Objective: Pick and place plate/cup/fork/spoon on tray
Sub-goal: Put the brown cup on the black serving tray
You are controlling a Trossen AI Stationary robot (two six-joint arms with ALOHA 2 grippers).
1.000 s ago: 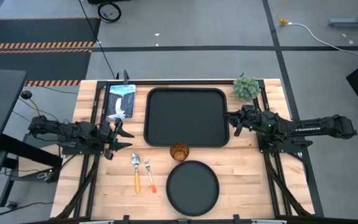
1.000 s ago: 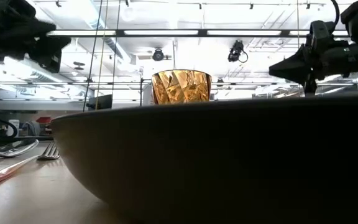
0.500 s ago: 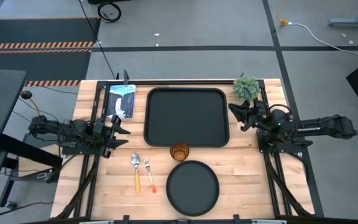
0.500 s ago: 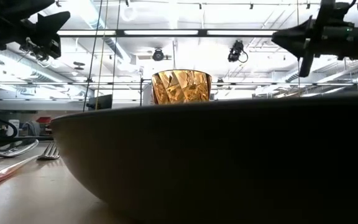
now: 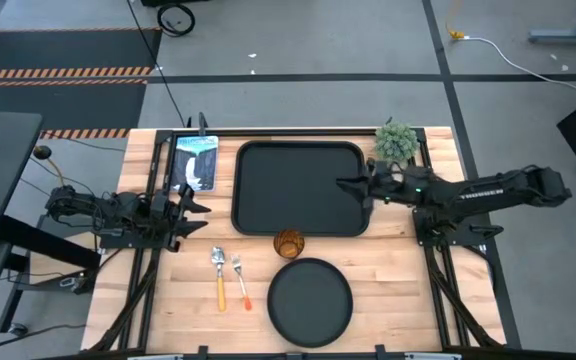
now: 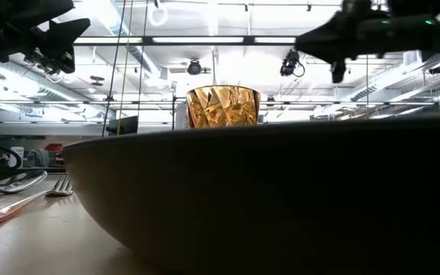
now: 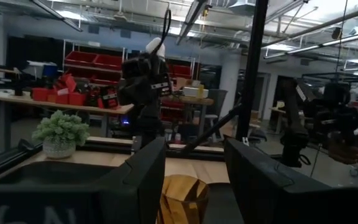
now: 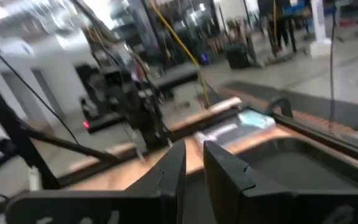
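Observation:
The black tray (image 5: 300,188) lies at the table's far middle. The amber cup (image 5: 289,243) stands upright just near of it and also shows in the low view (image 6: 223,107). The round black plate (image 5: 310,300) lies near the front edge and fills the low view (image 6: 281,198). The spoon (image 5: 218,271) and the fork (image 5: 238,277) lie side by side left of the plate. My left gripper (image 5: 195,216) is open and empty, left of the tray, pointing toward the cup (image 7: 182,198). My right gripper (image 5: 348,187) hovers over the tray's right edge, empty, with a narrow gap between its fingers.
A small potted plant (image 5: 396,142) stands at the far right corner. A printed card (image 5: 194,162) lies left of the tray. Black frame rails (image 5: 156,170) run along both sides of the table.
My right gripper has first drawn back toward the far right, then swung toward the table's left and risen, and now reaches out over the tray's right edge. My left gripper has shifted a little and stays open.

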